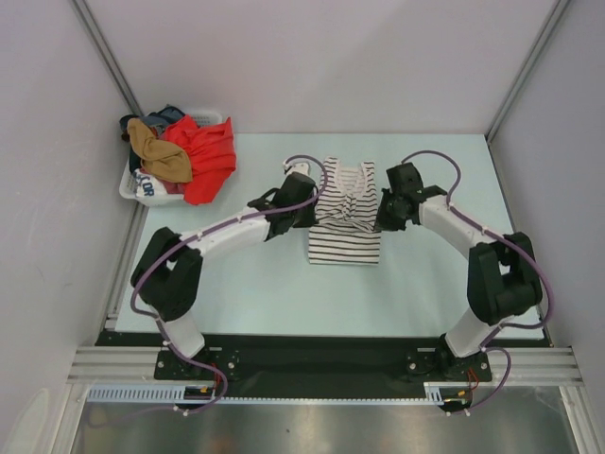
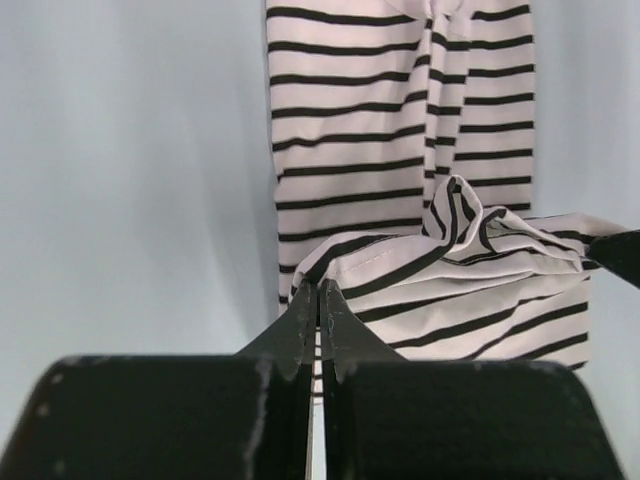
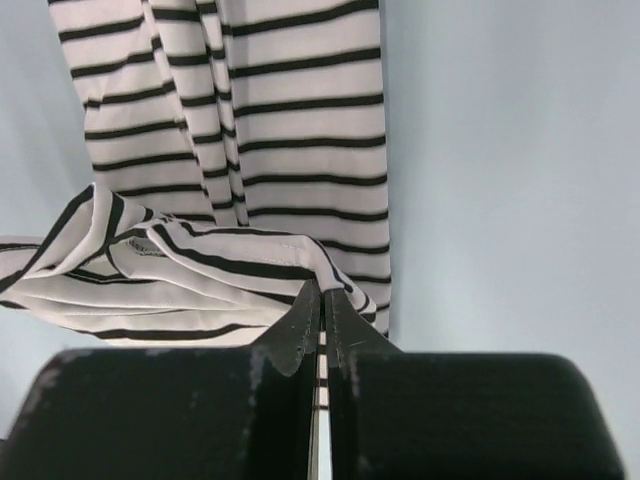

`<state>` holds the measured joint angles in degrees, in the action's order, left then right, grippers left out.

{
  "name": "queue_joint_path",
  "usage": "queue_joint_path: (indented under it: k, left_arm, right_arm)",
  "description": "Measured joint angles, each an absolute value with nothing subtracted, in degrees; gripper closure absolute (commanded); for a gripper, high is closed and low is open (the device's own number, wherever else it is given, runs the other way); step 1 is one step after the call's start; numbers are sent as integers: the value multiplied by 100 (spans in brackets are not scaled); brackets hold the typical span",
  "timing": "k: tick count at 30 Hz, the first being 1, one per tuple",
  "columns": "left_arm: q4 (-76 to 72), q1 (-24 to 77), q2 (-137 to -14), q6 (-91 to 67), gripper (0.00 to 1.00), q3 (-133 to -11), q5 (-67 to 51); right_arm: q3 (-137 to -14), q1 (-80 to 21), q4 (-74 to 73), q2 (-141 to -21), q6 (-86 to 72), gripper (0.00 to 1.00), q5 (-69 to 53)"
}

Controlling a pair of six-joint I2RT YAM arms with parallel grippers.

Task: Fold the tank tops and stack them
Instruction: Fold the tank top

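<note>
The white tank top with thin black stripes (image 1: 344, 236) lies on the pale table, its straps pointing to the far side. My left gripper (image 1: 316, 210) is shut on its left edge and my right gripper (image 1: 381, 214) is shut on its right edge. In the left wrist view the closed gripper (image 2: 320, 291) pinches a raised, bunched fold of the striped top (image 2: 350, 120). The right wrist view shows the same: my gripper (image 3: 323, 289) pinches a fold of the striped cloth (image 3: 300, 120). The tan-brown tank top (image 1: 161, 153) lies crumpled in the basket.
A white laundry basket (image 1: 135, 194) stands at the back left, holding a red garment (image 1: 212, 156) and dark clothes. White walls with metal frame posts enclose the table on the left, back and right.
</note>
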<state>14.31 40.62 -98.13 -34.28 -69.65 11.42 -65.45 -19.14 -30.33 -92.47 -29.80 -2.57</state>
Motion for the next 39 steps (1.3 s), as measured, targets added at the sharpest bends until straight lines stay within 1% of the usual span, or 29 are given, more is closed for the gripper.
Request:
queue_joint_path:
  k: [4, 10, 22, 28, 32, 34, 35, 36, 37, 38, 39]
  left_arm:
    - [1404, 3820, -10326, -3247, 100, -7275, 950]
    - [1382, 3664, -10973, -3114, 100, -7653, 611]
    - [1352, 3642, -11061, -2943, 100, -8068, 528]
    - [1437, 3524, -11181, -2932, 99, -8348, 475]
    - [1441, 3424, -11253, -2915, 96, -8414, 427]
    - [1472, 3369, -11404, -2888, 90, -8560, 403]
    - [1472, 3341, -11504, -2884, 86, -8656, 379]
    - [1470, 3315, -11605, -2884, 72, -8739, 360]
    - [1461, 3286, -11688, -2858, 61, -8788, 322]
    - [1455, 3267, -11740, -2838, 46, -8799, 298]
    - [1463, 3240, -11786, -2794, 39, -8799, 270]
  right_arm:
    - [-6810, -1811, -2869, -9719, -2945, 99, -233]
    - [-6965, -1594, -2794, -10114, -2923, 99, -239]
    - [-7382, -1372, -2711, -10191, -2816, 97, -342]
    - [-7780, -1330, -2700, -10538, -2766, 97, -414]
    - [-7994, -1295, -2707, -10796, -2720, 92, -447]
    - [-8169, -1256, -2711, -10980, -2709, 83, -493]
    - [-8239, -1238, -2698, -11054, -2718, 77, -506]
    - [-8305, -1210, -2663, -11153, -2722, 57, -528]
    - [-8335, -1181, -2624, -11222, -2751, 43, -548]
    - [-8340, -1157, -2582, -11279, -2759, 34, -554]
    - [-8335, -1142, -2567, -11310, -2731, 25, -561]
